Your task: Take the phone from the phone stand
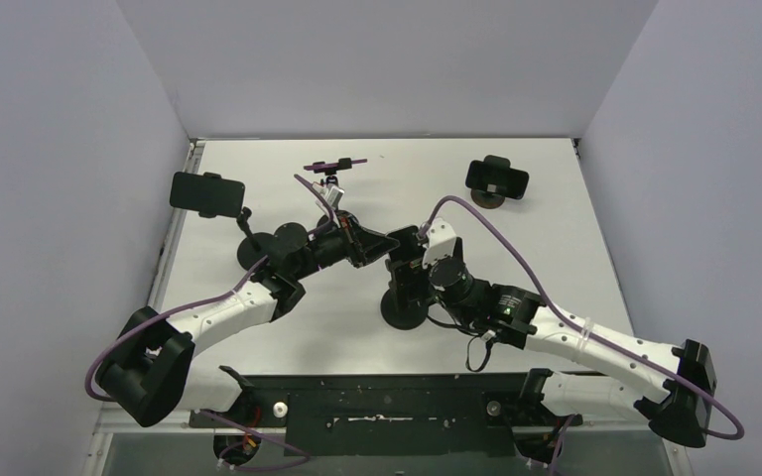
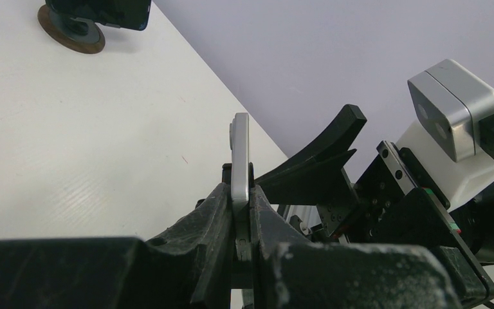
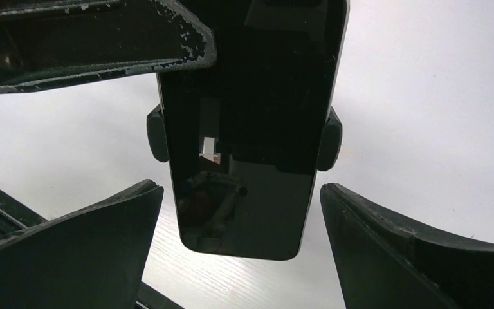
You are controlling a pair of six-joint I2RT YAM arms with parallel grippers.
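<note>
The phone [image 3: 251, 129] is a dark-screened slab held in the phone stand by two side clamps [image 3: 330, 138]. The stand's round base [image 1: 403, 309] sits mid-table. My left gripper [image 2: 241, 206] is shut on the phone's silver edge [image 2: 240, 148], seen edge-on between its pads. In the top view this gripper [image 1: 375, 244] reaches in from the left. My right gripper [image 3: 241, 187] is open, with one finger on each side of the phone's lower end and touching nothing. It [image 1: 413, 260] comes in from the right. One left finger [image 3: 103, 32] shows at the top of the right wrist view.
Other phones on stands stand at the far left [image 1: 206, 193], at the back right [image 1: 497, 179] and, on a black holder [image 1: 334, 164], at the back centre. The left arm's purple cable [image 1: 315, 194] loops near that holder. Walls close in the table on three sides.
</note>
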